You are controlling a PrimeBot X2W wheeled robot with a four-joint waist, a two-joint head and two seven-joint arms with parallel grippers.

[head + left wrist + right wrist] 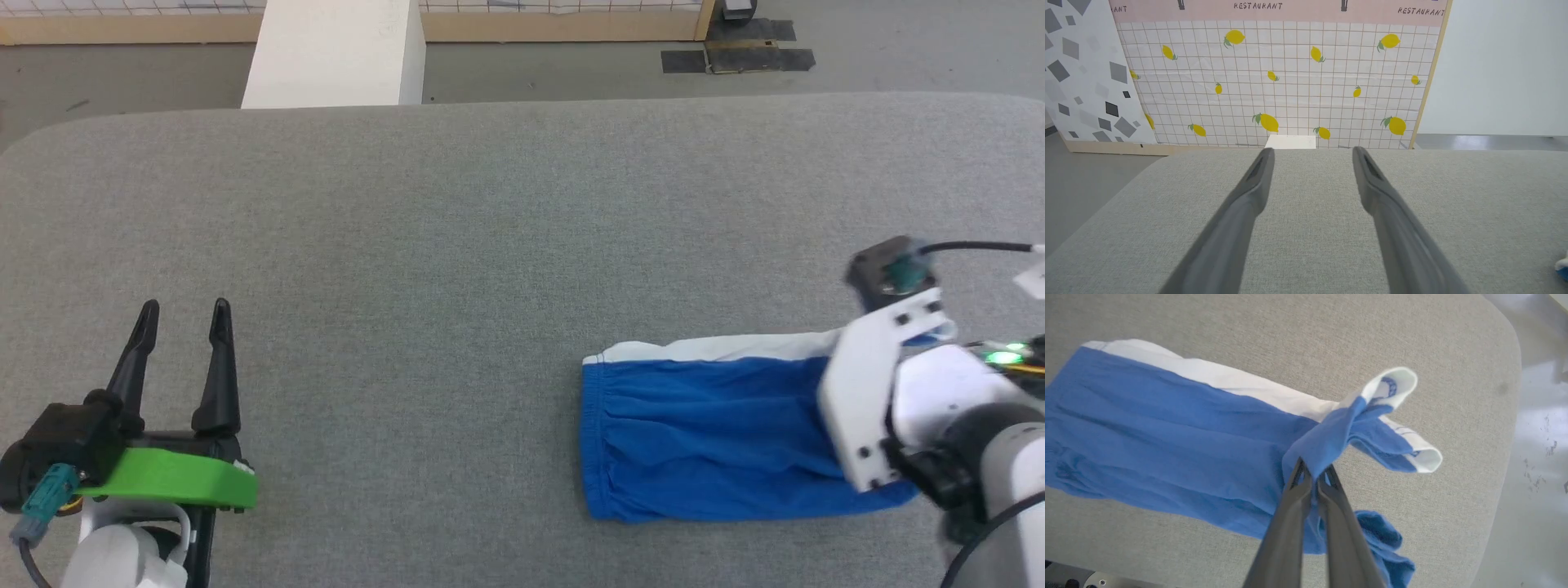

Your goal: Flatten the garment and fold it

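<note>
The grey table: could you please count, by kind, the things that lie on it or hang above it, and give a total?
Bright blue soft shorts with white trim: 1
Dark two-fingered claws: 2 (left claw open, right claw shut on the shorts)
Total: 3

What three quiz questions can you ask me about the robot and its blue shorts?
1. True or false: the left gripper is open.
2. What is the right gripper pinching? A) the blue shorts B) a towel C) nothing
3. Fill the gap: most of the blue shorts lie on a grey ____.

Key: 1 true; 2 A; 3 table.
</note>
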